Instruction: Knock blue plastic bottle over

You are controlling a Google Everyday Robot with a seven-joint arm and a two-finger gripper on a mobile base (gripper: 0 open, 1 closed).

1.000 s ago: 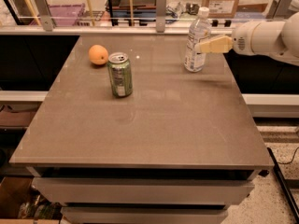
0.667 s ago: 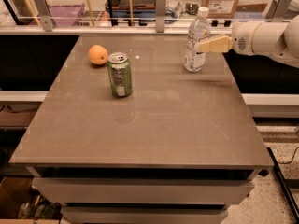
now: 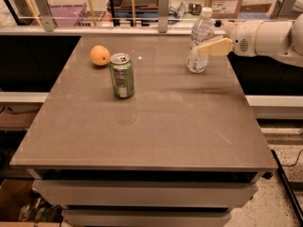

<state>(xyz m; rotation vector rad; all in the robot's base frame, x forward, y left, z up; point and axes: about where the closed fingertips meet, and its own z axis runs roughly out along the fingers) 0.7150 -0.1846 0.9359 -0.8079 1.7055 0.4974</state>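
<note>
camera view | hand (image 3: 200, 50) at upright blue plastic bottle (image 3: 200, 32) | label unreadable

The blue plastic bottle (image 3: 201, 30) is clear, glossy plastic; the gripper (image 3: 202, 50) at its side looks matt, cream plastic; the surface (image 3: 156, 126) is smooth, slightly shiny.

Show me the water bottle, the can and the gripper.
Bottle (image 3: 201, 32), camera view, body below cap.
Can (image 3: 122, 77), camera view, middle of side.
Gripper (image 3: 202, 50), camera view, tip at the bottle, table's far right.
</note>
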